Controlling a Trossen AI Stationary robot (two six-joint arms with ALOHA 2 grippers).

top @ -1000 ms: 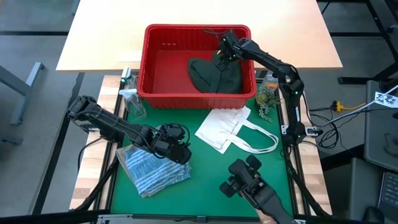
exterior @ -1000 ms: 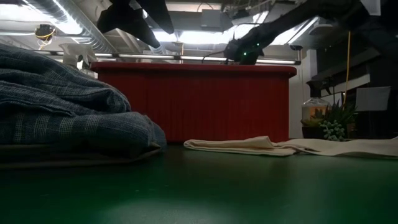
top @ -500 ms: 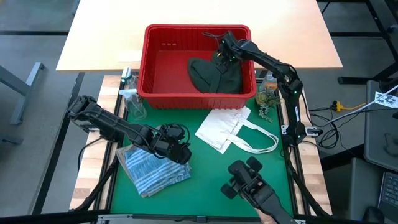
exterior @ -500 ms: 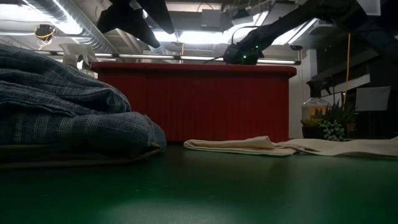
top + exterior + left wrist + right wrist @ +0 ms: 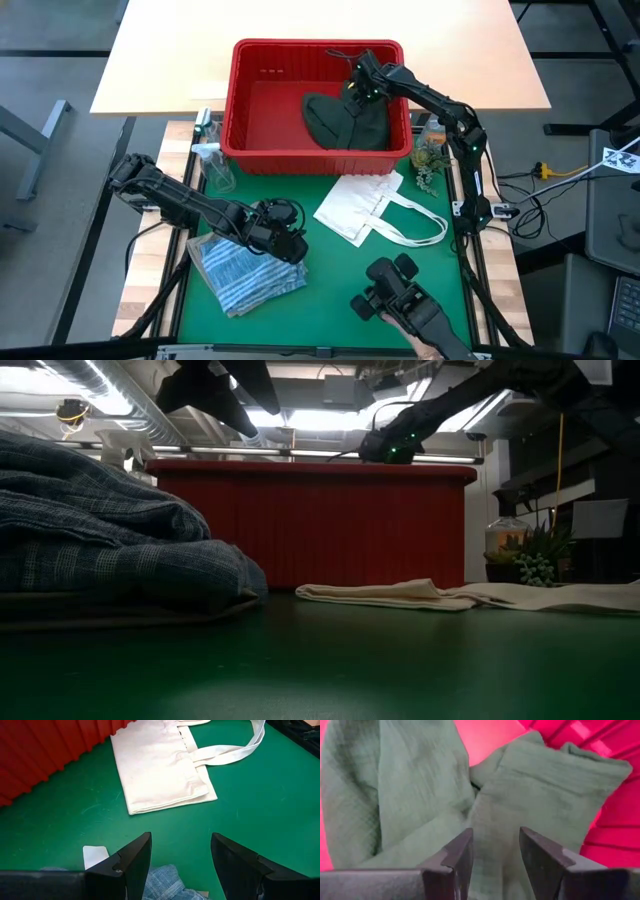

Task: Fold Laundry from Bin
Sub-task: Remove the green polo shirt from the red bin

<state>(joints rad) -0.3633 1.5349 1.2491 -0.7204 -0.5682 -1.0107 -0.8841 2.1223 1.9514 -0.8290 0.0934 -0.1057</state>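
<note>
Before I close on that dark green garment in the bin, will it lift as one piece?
Probably not. The dark green garment lies crumpled in soft folds, so it should droop and trail. It looks thin and light, likely to drag along the bin floor.

Bare green mat (image 5: pixel 330 270) between folded shirt (image 5: pixel 243 274), tote bag (image 5: pixel 362 208)

Two dark, matte black jointed arms — slim tubular links joined by bulkier rounded housings, thin black cables looping beside them. The left gripper (image 5: pixel 180 857) and right gripper (image 5: pixel 495 852) each end in two flat, wedge-shaped black fingers (image 5: pixel 134 860) — a small green light glows on the right wrist.
</note>
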